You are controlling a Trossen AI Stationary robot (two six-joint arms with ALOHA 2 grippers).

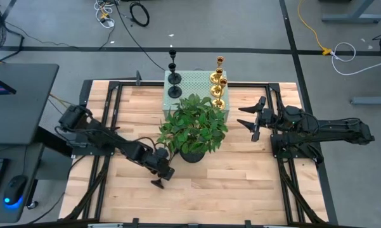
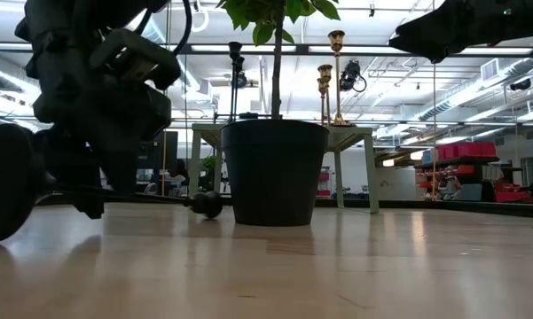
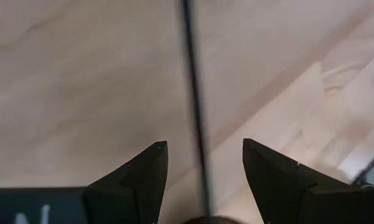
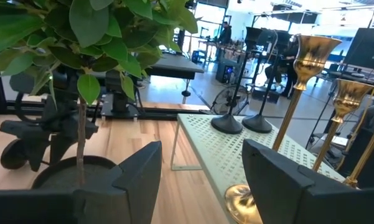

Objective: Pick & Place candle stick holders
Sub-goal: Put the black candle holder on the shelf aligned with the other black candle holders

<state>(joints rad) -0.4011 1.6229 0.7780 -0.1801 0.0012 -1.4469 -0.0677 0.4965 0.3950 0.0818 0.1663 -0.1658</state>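
- Left arm reaches diagonally from the table's left edge toward the front centre, forearm low over the wood.
- Left gripper [image 1: 160, 179] pointed down at the tabletop, fingers [image 3: 143, 177] spread with a clear gap.
- Right arm extends in from the right edge, roughly level, well above the surface.
- Right gripper [image 1: 251, 119] faces the table centre, fingers [image 4: 140, 171] wide apart, holding nothing.
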